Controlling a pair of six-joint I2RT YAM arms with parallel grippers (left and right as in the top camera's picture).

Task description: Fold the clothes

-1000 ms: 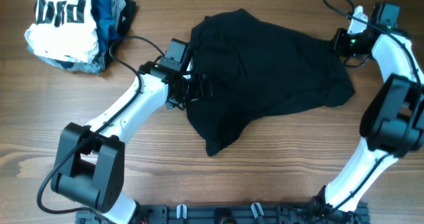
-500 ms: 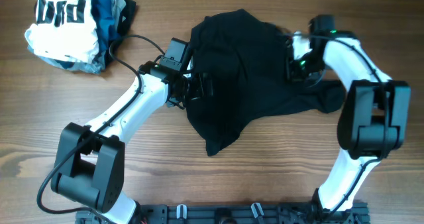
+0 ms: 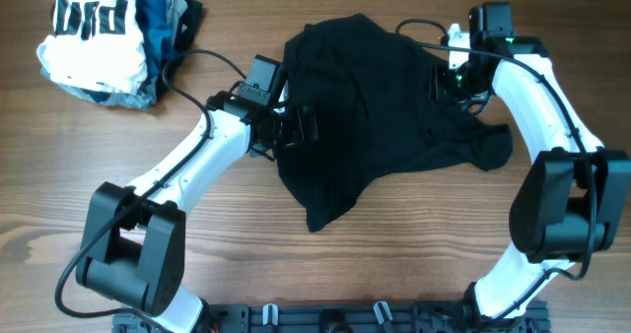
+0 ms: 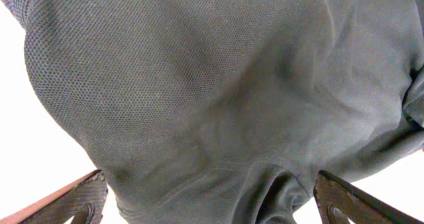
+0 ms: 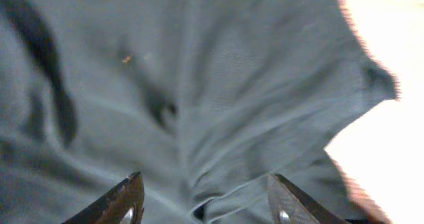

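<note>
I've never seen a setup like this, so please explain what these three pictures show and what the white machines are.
They are two robot arms at a wooden table. One picture looks down from above; the other two come from a camera on each wrist, showing that hand's fingers. A black garment lies rumpled in the middle, and a pile of other clothes sits in the far left corner. The left hand and the right hand are both open at the black fabric, gripping nothing.
</note>
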